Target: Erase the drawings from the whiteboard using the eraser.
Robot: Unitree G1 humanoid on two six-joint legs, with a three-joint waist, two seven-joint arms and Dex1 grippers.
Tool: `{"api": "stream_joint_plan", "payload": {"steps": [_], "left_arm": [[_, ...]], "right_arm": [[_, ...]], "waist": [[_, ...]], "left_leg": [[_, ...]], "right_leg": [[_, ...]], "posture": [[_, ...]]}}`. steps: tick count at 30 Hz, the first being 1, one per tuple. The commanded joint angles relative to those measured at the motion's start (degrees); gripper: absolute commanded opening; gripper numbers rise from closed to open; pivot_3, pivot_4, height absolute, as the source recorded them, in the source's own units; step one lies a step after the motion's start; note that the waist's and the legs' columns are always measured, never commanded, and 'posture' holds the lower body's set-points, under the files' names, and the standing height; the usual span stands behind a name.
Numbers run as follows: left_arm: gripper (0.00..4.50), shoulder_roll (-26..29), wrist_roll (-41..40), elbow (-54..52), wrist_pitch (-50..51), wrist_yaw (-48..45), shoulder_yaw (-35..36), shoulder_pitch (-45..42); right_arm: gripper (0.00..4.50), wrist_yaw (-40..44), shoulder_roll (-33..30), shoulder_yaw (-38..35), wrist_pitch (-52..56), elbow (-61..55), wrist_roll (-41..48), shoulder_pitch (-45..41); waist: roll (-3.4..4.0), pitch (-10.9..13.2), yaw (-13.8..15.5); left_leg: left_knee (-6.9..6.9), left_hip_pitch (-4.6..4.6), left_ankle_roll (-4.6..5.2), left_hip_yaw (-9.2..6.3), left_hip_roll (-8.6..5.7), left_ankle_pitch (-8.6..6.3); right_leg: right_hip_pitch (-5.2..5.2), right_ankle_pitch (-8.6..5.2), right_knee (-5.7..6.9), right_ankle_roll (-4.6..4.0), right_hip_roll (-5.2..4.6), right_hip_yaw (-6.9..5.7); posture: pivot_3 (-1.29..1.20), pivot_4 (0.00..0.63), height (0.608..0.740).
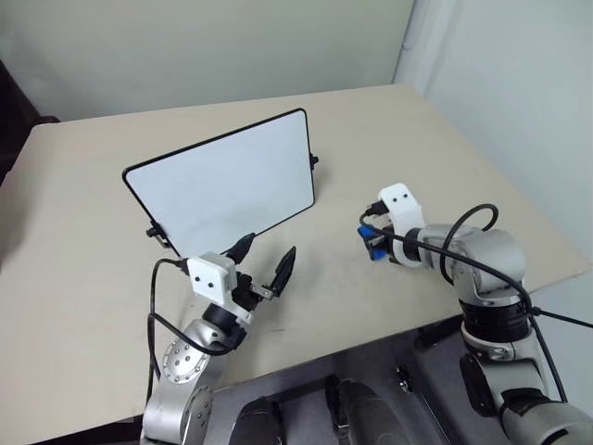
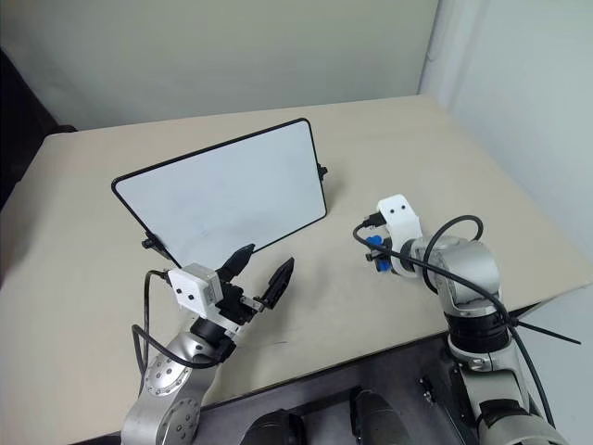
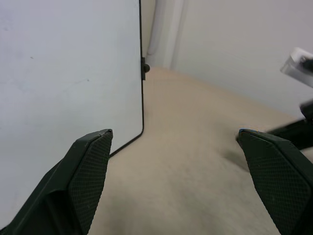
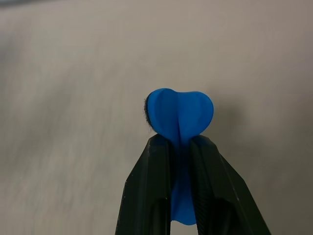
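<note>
Eraser pinched in right tool, off to the board's right.

Eraser [image 4: 180, 115] is squeezed btwn the fingers of the right tool [image 1: 373, 243], held just above the surface [image 1: 83, 278], well apart from the whiteboard [image 1: 222, 185]. Board is stood tilted, face seen blank. Left tool [image 1: 264, 269] is spread wide, empty, just in front of the board's lower edge.

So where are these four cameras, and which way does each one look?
Left and right eye views: on the head, looking down over both arms at the table and whiteboard.
Left wrist view: on the left arm, looking along the open left tool at the whiteboard's edge.
Right wrist view: on the right arm, showing the right tool pinching the blue eraser.
Shared: whiteboard, table.
</note>
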Motion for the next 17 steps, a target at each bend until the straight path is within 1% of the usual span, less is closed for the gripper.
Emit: {"api": "stream_joint_plan", "payload": {"steps": [1,2,3,4,5,8,10,12,15,17], "left_arm": [[4.50,-0.1,0.5,-0.2,-1.1,-0.7,-0.6,-0.8],[4.50,-0.2,0.5,0.0,-1.2,-0.8,-0.8,-0.9],[4.50,-0.2,0.6,0.1,-1.2,-0.8,-0.9,-1.1],[4.50,-0.2,0.7,0.3,-1.3,-0.9,-1.0,-1.2],[4.50,-0.3,0.8,0.4,-1.4,-0.9,-1.1,-1.3],[4.50,-0.5,1.1,0.5,-1.4,-1.0,-1.4,-1.4],[4.50,-0.6,1.2,0.7,-1.5,-1.0,-1.5,-1.5],[4.50,-0.7,1.4,0.8,-1.6,-1.1,-1.6,-1.5],[4.50,-0.9,1.5,0.8,-1.7,-1.1,-1.6,-1.4],[4.50,-0.9,1.5,0.9,-1.7,-1.2,-1.4,-1.4]], "right_arm": [[1.11,-1.4,0.5,0.0,0.8,-2.7,1.0,1.2],[1.44,-1.7,0.5,0.0,0.4,-2.5,1.0,1.7],[1.86,-2.1,0.5,-0.2,-0.4,-2.5,0.8,2.1],[2.13,-2.5,0.5,-0.5,-1.4,-2.5,0.7,2.5],[2.56,-2.8,0.4,-1.0,-3.1,-2.8,0.5,3.1],[3.53,-3.2,-0.3,-2.8,-8.5,-4.3,0.4,4.8],[3.53,-3.2,-0.7,-4.5,-14.2,-5.6,0.4,6.6],[3.53,-2.5,-1.3,-6.7,-24.1,-7.8,0.2,9.3],[3.53,-0.2,1.0,-12.3,-29.9,-11.0,4.9,12.8],[3.53,0.9,2.0,-14.4,-35.0,-12.8,6.9,15.3]], "waist": [[0.00,0.0,0.0],[0.00,0.0,0.0],[0.00,0.0,0.1],[0.00,0.0,0.1],[0.00,0.0,0.1],[0.00,0.0,0.1],[0.00,0.0,0.2],[0.01,0.0,0.3],[0.00,0.0,0.5],[0.00,0.0,0.6]], "left_leg": [[0.00,0.01,0.05,0.01,-0.01,0.05],[0.02,0.04,0.10,0.01,-0.02,0.10],[0.03,0.06,0.13,0.01,-0.03,0.13],[0.06,0.06,0.17,0.01,-0.05,0.16],[0.08,0.07,0.20,0.01,-0.05,0.20],[0.11,0.12,0.21,0.02,-0.08,0.21],[0.10,0.12,0.21,0.01,-0.10,0.20],[0.08,0.12,0.20,0.01,-0.10,0.19],[0.01,0.12,0.15,0.00,-0.10,0.12],[-0.02,0.12,0.13,-0.03,-0.10,0.08]], "right_leg": [[0.03,0.08,-0.01,0.00,0.00,0.00],[0.09,0.13,-0.03,0.00,0.00,0.00],[0.13,0.14,-0.04,0.00,0.00,0.01],[0.16,0.14,-0.06,-0.01,-0.01,0.01],[0.21,0.15,-0.08,-0.01,-0.01,0.02],[0.27,0.15,-0.12,-0.01,-0.02,0.03],[0.28,0.15,-0.13,-0.01,-0.02,0.05],[0.27,0.16,-0.12,-0.02,-0.02,0.05],[0.25,0.14,-0.12,-0.01,-0.02,0.05],[0.26,0.11,-0.17,0.01,0.00,0.05]], "posture": [[0.00,0.150,0.735],[0.00,0.150,0.735],[0.00,0.150,0.735],[0.00,0.150,0.735],[0.00,0.150,0.735],[0.00,0.150,0.735],[0.00,0.150,0.735],[0.00,0.150,0.735],[0.00,0.150,0.735],[0.00,0.150,0.735]]}}
